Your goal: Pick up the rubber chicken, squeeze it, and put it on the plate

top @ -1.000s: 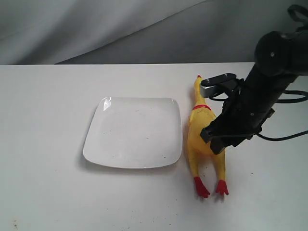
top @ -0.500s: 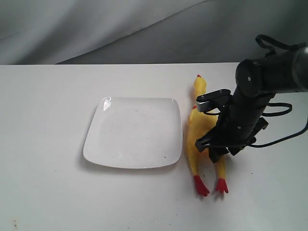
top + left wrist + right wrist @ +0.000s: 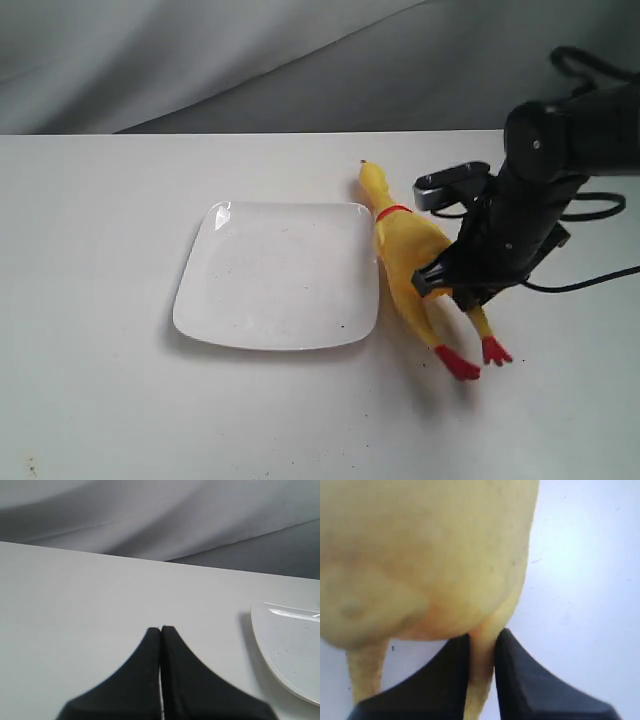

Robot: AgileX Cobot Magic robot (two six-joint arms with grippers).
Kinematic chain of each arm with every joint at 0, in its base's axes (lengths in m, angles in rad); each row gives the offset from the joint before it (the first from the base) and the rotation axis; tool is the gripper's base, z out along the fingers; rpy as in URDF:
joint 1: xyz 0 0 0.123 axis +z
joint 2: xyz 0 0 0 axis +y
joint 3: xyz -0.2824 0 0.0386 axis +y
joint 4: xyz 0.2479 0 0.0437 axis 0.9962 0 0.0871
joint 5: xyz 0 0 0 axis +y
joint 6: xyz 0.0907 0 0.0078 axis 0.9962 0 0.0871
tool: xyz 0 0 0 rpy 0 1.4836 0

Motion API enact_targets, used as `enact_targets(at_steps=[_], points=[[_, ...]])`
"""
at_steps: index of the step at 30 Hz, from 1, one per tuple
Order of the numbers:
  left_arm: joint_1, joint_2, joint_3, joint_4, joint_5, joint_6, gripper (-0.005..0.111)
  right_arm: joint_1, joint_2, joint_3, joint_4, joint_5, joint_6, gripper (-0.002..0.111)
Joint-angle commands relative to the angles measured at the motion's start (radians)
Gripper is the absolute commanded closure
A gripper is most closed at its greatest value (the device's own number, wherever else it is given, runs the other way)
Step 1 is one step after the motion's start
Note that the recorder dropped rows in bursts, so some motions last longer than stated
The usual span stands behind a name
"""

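Observation:
The yellow rubber chicken (image 3: 405,255) lies tilted beside the right edge of the white square plate (image 3: 270,280), head toward the back, red feet toward the front right. My right gripper (image 3: 447,290) is shut on one of its legs, near the body. In the right wrist view the black fingers (image 3: 450,675) pinch a yellow leg of the rubber chicken (image 3: 420,555) just under the bulging body. My left gripper (image 3: 161,630) is shut and empty over bare table, with the plate (image 3: 295,655) off to one side.
The white table (image 3: 100,200) extends left and in front of the plate. A grey cloth backdrop (image 3: 250,60) hangs behind the table. Black cables (image 3: 600,205) trail from the right arm at the right edge.
My right gripper has closed on a chicken leg and shifted it. The chicken's head has swung left toward the plate and its feet have swung right.

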Motion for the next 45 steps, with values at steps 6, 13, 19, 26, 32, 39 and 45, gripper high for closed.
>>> enact_targets(at_steps=[6, 13, 19, 26, 32, 39, 45], points=[[0.001, -0.003, 0.005, -0.003, -0.006, -0.002, 0.107, 0.001, -0.555, -0.007, 0.053, 0.255, -0.308, 0.108], [0.001, -0.003, 0.005, 0.041, -0.006, -0.002, 0.107, 0.001, -0.727, 0.001, 0.362, 0.35, -0.571, 0.108], [0.001, -0.003, 0.005, 0.104, -0.07, -0.002, 0.107, 0.064, -0.727, 0.087, 0.361, 0.308, -0.578, 0.108], [0.001, -0.003, 0.005, 0.255, -0.22, 0.044, 0.107, 0.132, -0.727, 0.167, 0.353, 0.248, -0.58, 0.108], [0.001, -0.003, 0.005, 0.174, -0.669, -0.206, 0.107, 0.132, -0.727, 0.167, 0.368, 0.241, -0.58, 0.108], [0.001, -0.003, 0.005, 0.179, -1.154, -0.248, 0.107, 0.132, -0.727, 0.167, 0.379, 0.233, -0.58, 0.108], [0.001, 0.02, -0.063, 0.498, -1.077, -0.401, 0.107, 0.132, -0.727, 0.167, 0.388, 0.203, -0.58, 0.108]])
